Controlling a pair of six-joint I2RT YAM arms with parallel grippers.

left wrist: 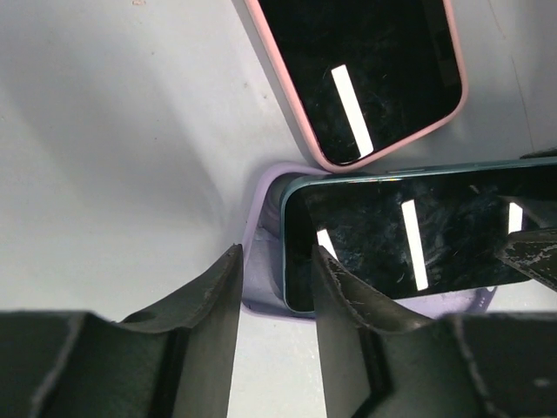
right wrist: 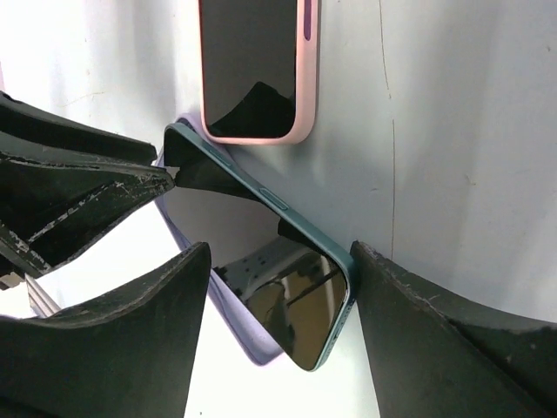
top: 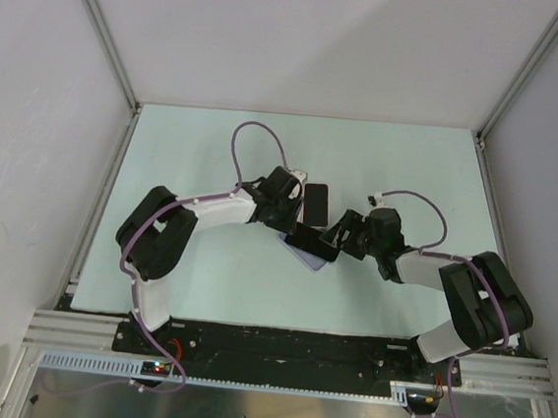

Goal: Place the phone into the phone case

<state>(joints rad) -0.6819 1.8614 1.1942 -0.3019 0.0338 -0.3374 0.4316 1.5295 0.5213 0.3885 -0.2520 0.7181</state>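
Top external: dark phone (top: 306, 241) on lilac phone case (top: 305, 262), detail hidden by arms.
Left wrist: teal-rimmed phone tilted over case; case corner between left gripper (left wrist: 276, 252) jaws, narrowly parted, grip unclear.
Right wrist: phone's end between right gripper (right wrist: 280, 248) jaws, wide apart, contact unclear; side button seen only here.

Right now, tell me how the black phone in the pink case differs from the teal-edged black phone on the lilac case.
The pink-cased phone is fully seated in its case; the teal-edged phone is bare, resting on the lilac case, not pressed in. The pink-cased phone lies flat, untouched; the teal-edged phone looks tilted between the fingers of the right gripper. Both have dark, glossy screens facing up.
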